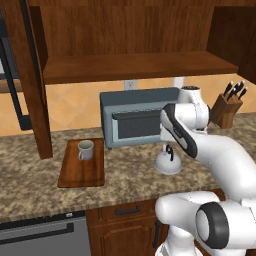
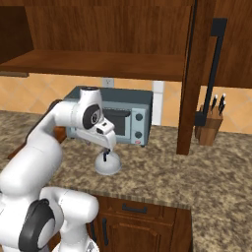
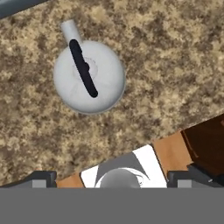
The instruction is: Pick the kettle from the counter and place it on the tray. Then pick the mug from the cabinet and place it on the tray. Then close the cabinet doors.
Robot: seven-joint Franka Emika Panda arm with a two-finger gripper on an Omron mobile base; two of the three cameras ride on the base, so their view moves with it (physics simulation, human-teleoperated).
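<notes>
Below the claw [image 2: 107, 147]: kettle [image 3: 89, 76] on tabletop [image 3: 175, 65].
Claw released, not yet centred over the handle, likely lining up a grasp.

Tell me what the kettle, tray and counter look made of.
Kettle: probably brushed or painted metal, a pale silvery matte dome; black handle, likely plastic.
Tray: wood, with reddish-brown grain and a low sheen.
Counter: looks like granite, speckled brown and beige, polished.
</notes>
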